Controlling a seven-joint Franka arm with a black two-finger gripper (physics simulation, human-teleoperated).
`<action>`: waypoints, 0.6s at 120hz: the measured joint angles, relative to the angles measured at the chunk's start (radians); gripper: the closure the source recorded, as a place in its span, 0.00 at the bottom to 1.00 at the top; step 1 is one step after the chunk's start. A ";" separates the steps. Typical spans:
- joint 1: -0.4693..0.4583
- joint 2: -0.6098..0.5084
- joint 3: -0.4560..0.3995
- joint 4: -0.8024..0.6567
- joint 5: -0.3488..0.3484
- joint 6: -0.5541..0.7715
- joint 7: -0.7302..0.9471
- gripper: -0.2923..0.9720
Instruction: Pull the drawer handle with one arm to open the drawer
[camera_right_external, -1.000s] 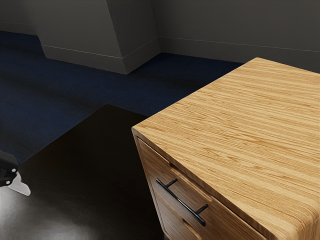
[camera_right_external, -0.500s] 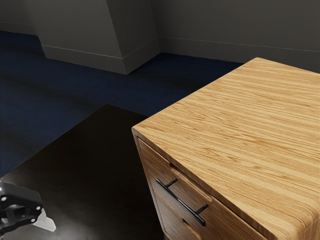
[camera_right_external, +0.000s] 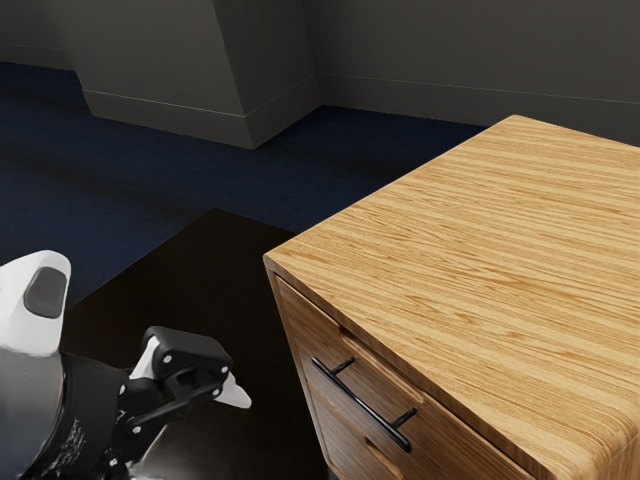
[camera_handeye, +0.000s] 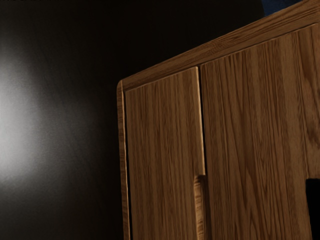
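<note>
Exterior view | drawer (camera_right_external: 312, 342) shut | pincer (camera_right_external: 195, 378) spread, nr handle (camera_right_external: 360, 403), no contact

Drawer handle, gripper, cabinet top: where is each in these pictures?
drawer handle (camera_right_external: 360, 403): exterior view, middle of the black bar.
gripper (camera_right_external: 193, 376): exterior view, midway between its two fingertips.
cabinet top (camera_right_external: 480, 250): exterior view, bare wood near the middle.

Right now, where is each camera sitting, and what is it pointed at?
Exterior view: beside the arm, raised, looking down on the wooden cabinet and its black drawer handle; the arm and end effector show at lower left.
Wrist view: on the hand, facing the cabinet's drawer fronts from close by.
Shared: the same cabinet's front.
</note>
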 joint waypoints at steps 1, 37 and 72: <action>0.004 0.002 -0.001 0.000 -0.002 0.004 0.001 0.23; 0.027 0.088 -0.066 0.001 -0.067 0.123 0.044 0.24; 0.029 0.169 -0.131 0.028 -0.131 0.200 0.071 0.24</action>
